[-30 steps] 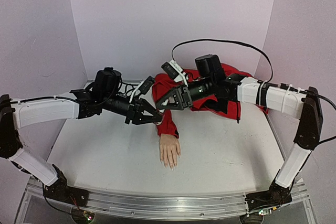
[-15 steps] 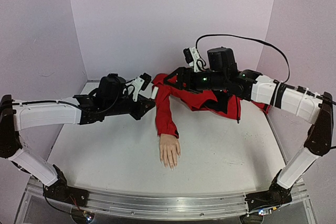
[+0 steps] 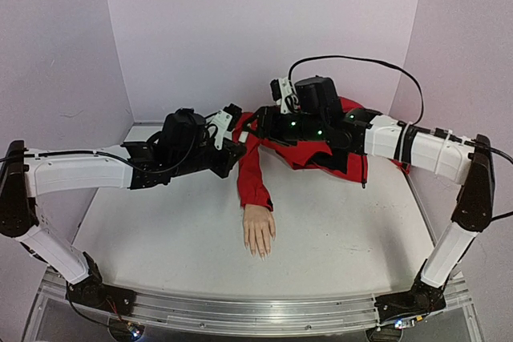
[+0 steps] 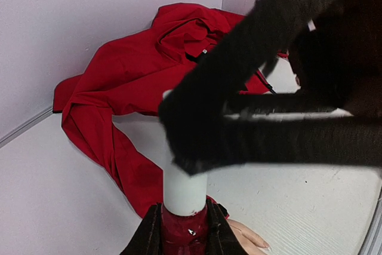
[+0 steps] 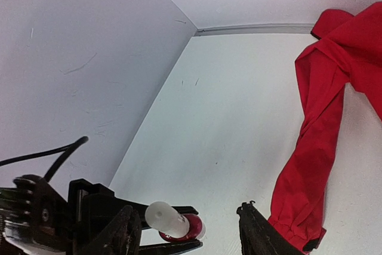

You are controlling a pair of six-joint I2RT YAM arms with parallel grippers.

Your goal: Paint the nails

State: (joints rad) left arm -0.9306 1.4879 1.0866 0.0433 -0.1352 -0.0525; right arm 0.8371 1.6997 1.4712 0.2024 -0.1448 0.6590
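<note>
The nails point(image 3: 258, 252) are nearest to you, at the fingertips of the mannequin hand point(image 3: 259, 231), which lies flat on the table point(image 3: 152, 234), well below both arms. They are too small to tell if any is painted.

Above and behind the hand, your left gripper point(image 4: 184, 235) is clamped on the polish bottle point(image 4: 182, 229), with the white cap point(image 4: 184, 186) standing out of it. Your right gripper point(image 5: 190, 230) has its fingers apart on both sides of the cap. The cap does not sit in the middle of them. If you close now, I think one finger meets it first and can push the bottle crooked in the left grip. A hard pull can also throw drops on the sleeve point(image 3: 252, 178) under it. Further back, the right arm hangs over the red jacket point(image 3: 321, 154) and may catch it.

A second ago both grippers were lower and nearer to the hand. Since then they have moved back and up. The hand has not moved.
</note>
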